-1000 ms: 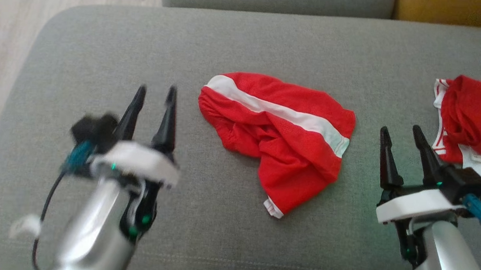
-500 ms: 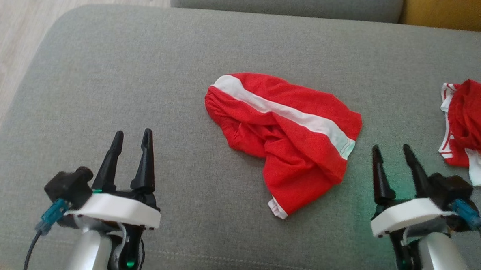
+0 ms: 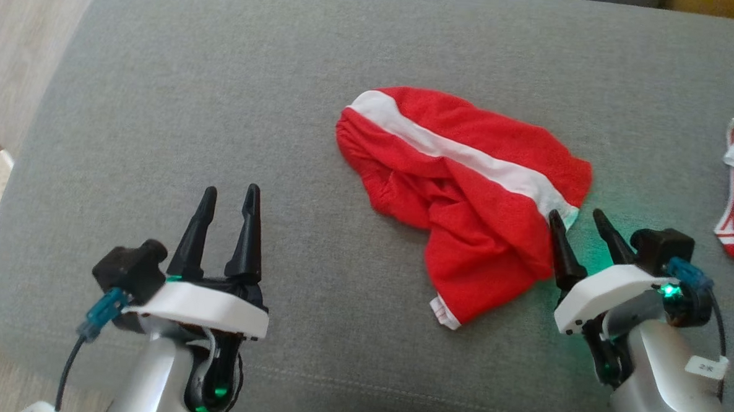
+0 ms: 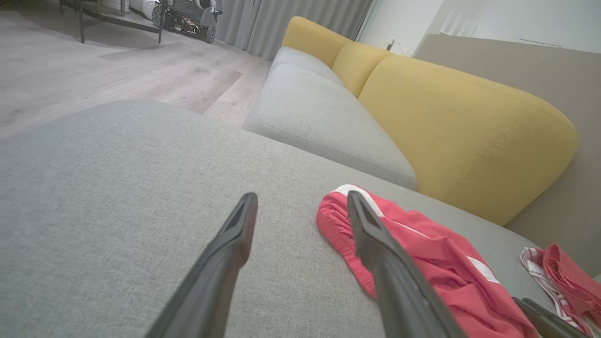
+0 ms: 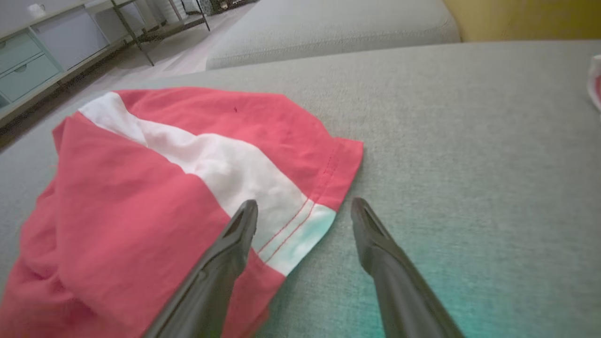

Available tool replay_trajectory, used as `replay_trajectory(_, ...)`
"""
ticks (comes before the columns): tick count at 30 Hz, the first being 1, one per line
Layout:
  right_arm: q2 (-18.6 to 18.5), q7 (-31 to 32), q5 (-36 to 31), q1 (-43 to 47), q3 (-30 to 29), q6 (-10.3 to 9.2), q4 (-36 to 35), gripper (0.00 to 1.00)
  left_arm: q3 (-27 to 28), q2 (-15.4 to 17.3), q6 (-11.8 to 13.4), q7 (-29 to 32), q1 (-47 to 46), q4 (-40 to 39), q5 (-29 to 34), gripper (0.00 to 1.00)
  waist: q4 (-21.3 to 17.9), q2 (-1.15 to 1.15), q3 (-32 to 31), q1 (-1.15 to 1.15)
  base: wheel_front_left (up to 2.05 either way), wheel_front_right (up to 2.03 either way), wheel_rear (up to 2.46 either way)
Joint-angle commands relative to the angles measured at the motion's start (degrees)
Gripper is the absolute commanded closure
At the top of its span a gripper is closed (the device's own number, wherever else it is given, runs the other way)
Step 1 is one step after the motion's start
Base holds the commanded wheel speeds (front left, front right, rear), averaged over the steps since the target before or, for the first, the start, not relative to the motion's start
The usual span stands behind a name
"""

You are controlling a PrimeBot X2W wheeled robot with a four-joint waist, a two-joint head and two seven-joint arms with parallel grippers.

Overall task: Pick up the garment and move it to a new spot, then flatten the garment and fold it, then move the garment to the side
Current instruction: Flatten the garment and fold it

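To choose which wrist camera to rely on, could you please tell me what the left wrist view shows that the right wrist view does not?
Left wrist view, not the right: grey curtains and the gathered waistband end of the red garment.
Right wrist view, not the left: a pale drawer unit and the garment's stitched hem, at the tips of the open right tool.
Both: the garment lying on the grey cushion, wooden floor, and that arm's own tool; the left tool is open too.

light: bright, soft daylight, even
shadows: faint
glow: green cast on cushion (image 3: 223, 100) beside right gripper (image 3: 575, 214)
focus: wrist views soft up close, edges warped
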Motion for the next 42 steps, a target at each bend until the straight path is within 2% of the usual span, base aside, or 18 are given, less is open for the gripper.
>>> replay_trajectory(1,-0.35,0.0,0.21,-1.71,1.35,-0.04,-0.78,0.0,1.32,0.25,0.29,-0.35,-2.9,-1.55,-0.28,0.0,0.69,0.0,0.6,0.0,0.0,0.0,0.0)
replay_trajectory(10,-1.69,-1.54,0.38,-3.84,2.19,-0.04,4.71,0.0,0.43,0.25,0.82,-0.35,-3.22,-1.55,-1.0,0.0,2.4,0.0,1.38,0.0,0.0,0.0,0.0)
replay_trajectory(11,-1.78,-1.7,0.34,-4.02,2.38,-0.04,5.13,0.53,0.4,0.25,0.83,-0.35,-3.2,-1.55,-1.01,0.0,2.45,0.0,1.38,0.0,0.0,0.0,0.0)
replay_trajectory(12,-1.85,-1.92,0.33,-4.16,2.54,-0.04,5.51,0.66,0.39,0.25,0.83,-0.35,-3.16,-1.54,-1.01,0.0,2.46,0.0,1.35,0.0,0.0,0.0,0.0)
replay_trajectory(13,-1.92,-2.15,0.38,-4.29,2.67,-0.04,5.86,0.99,0.44,0.25,0.82,-0.35,-3.11,-1.5,-1.0,0.0,2.44,0.0,1.28,0.0,0.0,0.0,0.0)
replay_trajectory(21,-2.59,-4.82,0.7,-4.11,2.62,-0.04,5.77,1.0,1.53,0.25,0.38,-0.35,-2.73,-1.01,-0.03,0.0,0.17,0.0,-0.58,0.0,0.0,0.0,0.0)
replay_trajectory(28,-3.91,-4.93,1.37,-2.62,3.81,-0.04,0.1,1.0,2.61,0.25,-1.03,-0.35,-4.6,0.59,2.35,0.0,-4.3,0.0,-1.55,0.0,0.0,0.0,0.0)
replay_trajectory(36,-8.81,-1.22,0.7,0.37,7.06,-0.04,-9.39,1.0,1.83,0.34,-3.7,-0.35,-12.68,10.7,4.46,0.0,-9.81,0.0,0.2,0.0,0.0,0.0,0.0)
replay_trajectory(42,-11.1,-0.77,0.45,1.42,7.3,-0.04,-12.62,1.0,1.25,0.85,-5.31,1.21,-20.11,17.8,3.33,0.0,-12.23,0.0,1.92,0.0,0.0,0.0,0.0)
